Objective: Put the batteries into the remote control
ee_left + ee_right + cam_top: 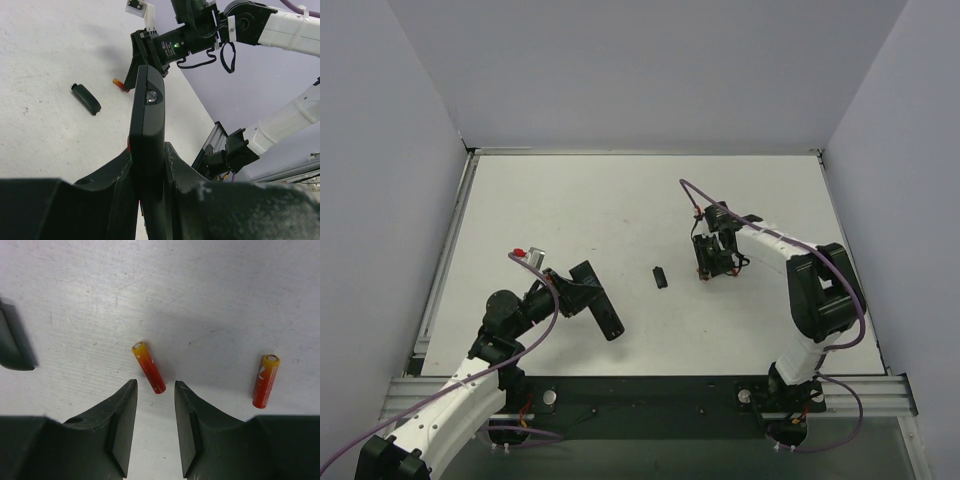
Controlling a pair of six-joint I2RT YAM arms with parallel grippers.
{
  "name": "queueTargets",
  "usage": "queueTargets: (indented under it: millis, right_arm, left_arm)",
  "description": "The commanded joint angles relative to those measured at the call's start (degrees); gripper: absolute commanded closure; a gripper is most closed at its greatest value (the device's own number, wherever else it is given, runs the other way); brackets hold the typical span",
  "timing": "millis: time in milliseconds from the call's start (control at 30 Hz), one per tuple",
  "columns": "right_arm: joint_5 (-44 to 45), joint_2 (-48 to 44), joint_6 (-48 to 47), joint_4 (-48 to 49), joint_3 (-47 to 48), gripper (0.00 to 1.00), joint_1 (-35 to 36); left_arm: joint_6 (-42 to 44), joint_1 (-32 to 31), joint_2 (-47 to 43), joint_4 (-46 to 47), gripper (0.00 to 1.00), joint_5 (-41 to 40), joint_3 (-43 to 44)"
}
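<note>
The left pincer (pixel 148 162) is clamped tight, its arm low; the right pincer (pixel 155 387) points down, jaws parted

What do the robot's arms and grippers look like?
The left arm and right arm have white links between chunky black joints, each trailed by a looping purple cable. The right gripper is black, with two thick, blunt fingers.

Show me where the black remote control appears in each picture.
Top external: remote control left of centre, lying at an angle.
Left wrist: remote control at centre, seen edge-on.
Right wrist: not in it.
Shared landmark: small black cover, seen in the top and left wrist views.
</note>
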Motion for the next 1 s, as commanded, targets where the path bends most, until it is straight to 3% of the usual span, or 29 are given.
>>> queueTargets:
  millis: [0,667,967]
  right_arm:
    - [1.6,-6.7,0.3,-2.3,1.5,0.68,-0.7]
    - [-0.3,1.1,-0.9,-3.5,3.0,0.75,-0.6]
    - [0.7,3.7,-1.5,-3.4,3.2,0.85,1.1]
  left_arm:
    - [-0.3,0.1,-0.2,3.7,1.0,0.7,0.8]
    - [1.1,0.1,-1.5,-0.2,1.0,-0.7,1.2]
    - [-2.4,0.1,-1.4,0.0,1.0,-5.8,-0.7]
